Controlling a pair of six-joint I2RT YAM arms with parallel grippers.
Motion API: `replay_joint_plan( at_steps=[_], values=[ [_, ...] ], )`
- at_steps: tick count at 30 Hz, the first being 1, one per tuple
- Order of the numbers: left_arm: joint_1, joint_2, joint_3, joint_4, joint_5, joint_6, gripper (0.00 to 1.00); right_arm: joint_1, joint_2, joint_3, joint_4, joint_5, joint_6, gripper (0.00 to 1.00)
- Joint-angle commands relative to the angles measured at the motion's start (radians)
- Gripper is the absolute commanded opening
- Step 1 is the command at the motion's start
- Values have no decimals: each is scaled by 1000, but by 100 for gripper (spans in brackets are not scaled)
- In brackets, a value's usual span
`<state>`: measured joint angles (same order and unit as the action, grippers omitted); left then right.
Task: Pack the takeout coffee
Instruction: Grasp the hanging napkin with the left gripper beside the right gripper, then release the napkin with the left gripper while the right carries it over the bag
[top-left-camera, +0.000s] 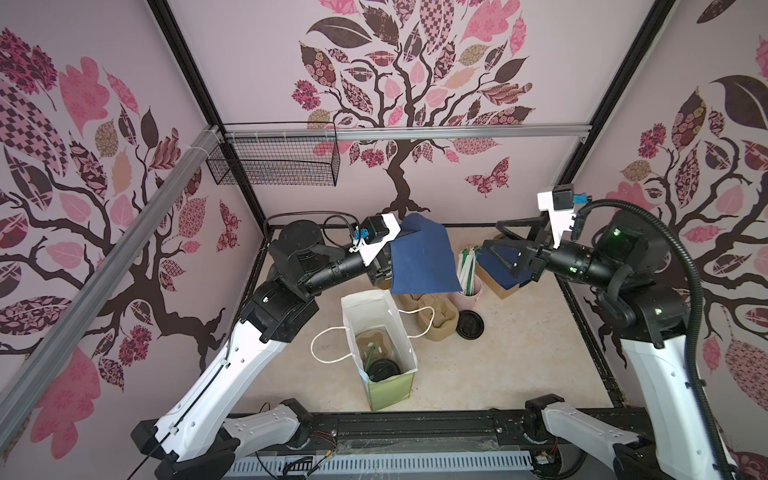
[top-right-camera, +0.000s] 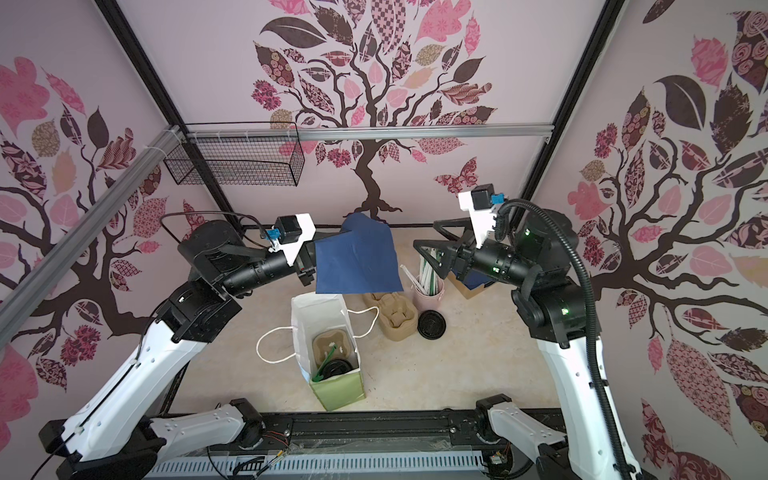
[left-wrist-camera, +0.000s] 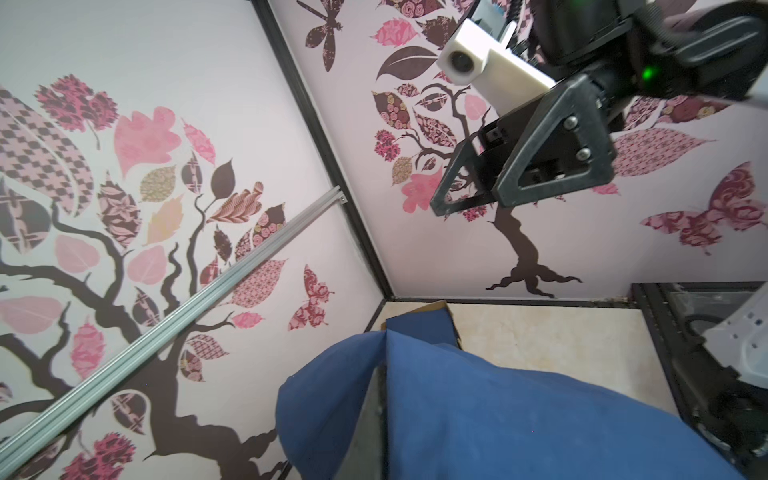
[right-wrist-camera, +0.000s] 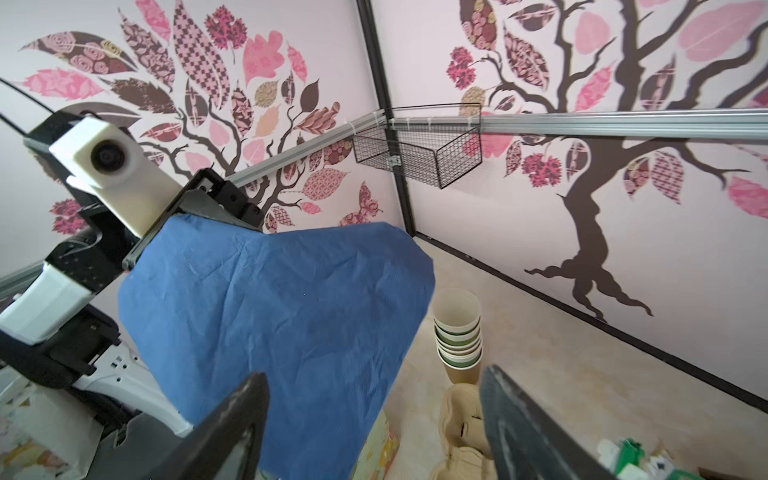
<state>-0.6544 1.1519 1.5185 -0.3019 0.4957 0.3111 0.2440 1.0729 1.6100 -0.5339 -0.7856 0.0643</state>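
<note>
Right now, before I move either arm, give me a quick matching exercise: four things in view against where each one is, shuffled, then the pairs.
Things
1. blue napkin
2. takeout coffee
3. loose black lid
4. straws

Places
A. standing in the pink cup
B. hanging from the shut left gripper
C. flat on the table, beside the pink cup
D. inside the paper bag

Pairs: 1-B, 2-D, 3-C, 4-A
</note>
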Motion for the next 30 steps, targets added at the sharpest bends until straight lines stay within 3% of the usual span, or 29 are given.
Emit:
replay_joint_plan(
  at_steps=[1,6,13,21,30],
  values=[
    [11,15,-5,-1,192,-152,0,69,39,54,-2,-98,-206,89],
    [12,61,19,5,300,-250,0,262,129,114,-174,-3,-375,98],
    [10,89,54,-39,393,-310,0,267,140,93,-163,7,-426,100],
    [10,95,61,-34,417,-328,0,294,167,76,-314,-131,-477,90],
    [10,105,70,-24,480,-366,0,317,186,82,-337,-102,-527,66]
  ],
)
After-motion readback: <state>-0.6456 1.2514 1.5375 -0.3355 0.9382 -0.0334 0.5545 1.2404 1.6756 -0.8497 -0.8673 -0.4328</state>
